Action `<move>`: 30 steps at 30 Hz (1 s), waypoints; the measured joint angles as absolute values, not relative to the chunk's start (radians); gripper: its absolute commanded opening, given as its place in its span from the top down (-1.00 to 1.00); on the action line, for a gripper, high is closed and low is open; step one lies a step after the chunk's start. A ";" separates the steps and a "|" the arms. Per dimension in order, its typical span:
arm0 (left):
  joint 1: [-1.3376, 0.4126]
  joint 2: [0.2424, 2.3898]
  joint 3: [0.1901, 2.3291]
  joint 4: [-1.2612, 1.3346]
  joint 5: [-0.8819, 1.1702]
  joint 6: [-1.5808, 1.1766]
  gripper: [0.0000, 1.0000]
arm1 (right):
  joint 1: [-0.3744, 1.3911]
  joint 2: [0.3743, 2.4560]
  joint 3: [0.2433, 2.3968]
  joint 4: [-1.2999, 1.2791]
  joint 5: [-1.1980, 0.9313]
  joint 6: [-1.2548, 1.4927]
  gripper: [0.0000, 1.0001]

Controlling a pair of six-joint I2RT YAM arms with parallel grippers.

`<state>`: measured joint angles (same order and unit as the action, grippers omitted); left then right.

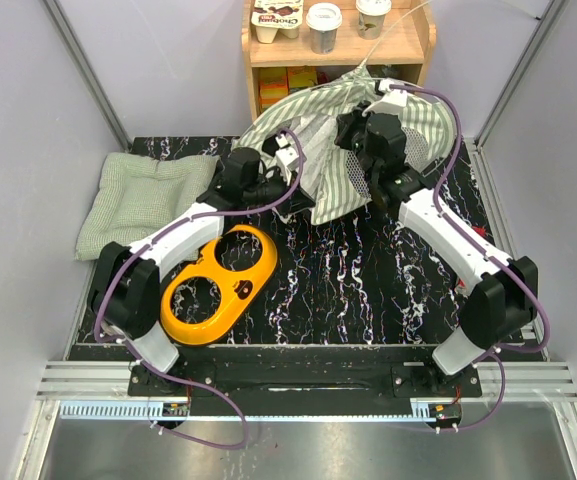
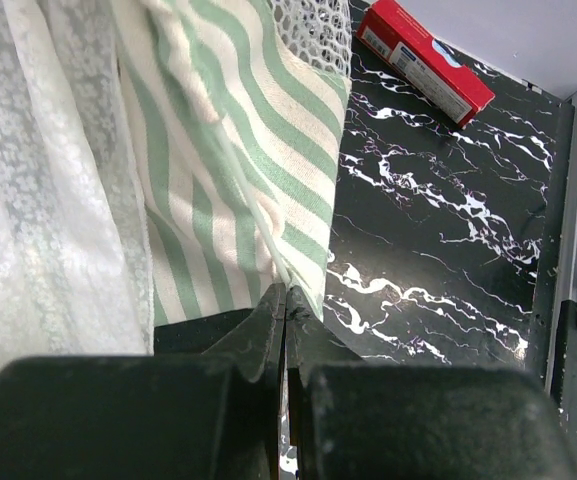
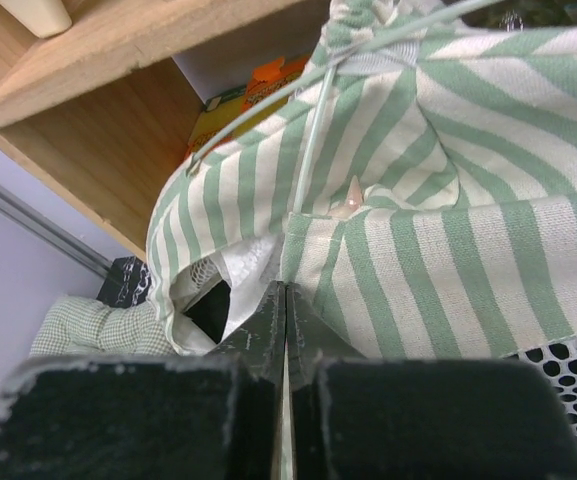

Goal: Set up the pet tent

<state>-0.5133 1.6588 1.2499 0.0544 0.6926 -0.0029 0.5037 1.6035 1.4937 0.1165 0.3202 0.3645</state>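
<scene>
Left fingers and right fingers pinch the pet tent tight. Wooden shelf behind, cushion and yellow bowl holder beside.

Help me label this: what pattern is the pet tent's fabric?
Green-and-white stripes on the pet tent, clearest in the right wrist view.

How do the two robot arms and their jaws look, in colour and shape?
The left arm and right arm have curved white link shells with black joint housings. A thin purple cable runs along each. The jaws are matte black with tapered tips.
</scene>
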 measured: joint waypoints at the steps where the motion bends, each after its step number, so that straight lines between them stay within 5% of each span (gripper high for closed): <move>1: -0.513 1.660 1.260 0.042 0.693 0.000 1.00 | 0.503 1.602 1.483 0.120 0.320 0.370 1.00; 30: -0.514 1.692 1.359 -0.067 0.669 0.034 1.00 | 0.501 1.542 1.353 0.152 0.214 0.401 1.00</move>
<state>-0.5144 1.6917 1.3586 -0.0669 0.6685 0.0341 0.5011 1.5425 1.3529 0.1520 0.2138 0.4007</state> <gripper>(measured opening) 0.012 0.006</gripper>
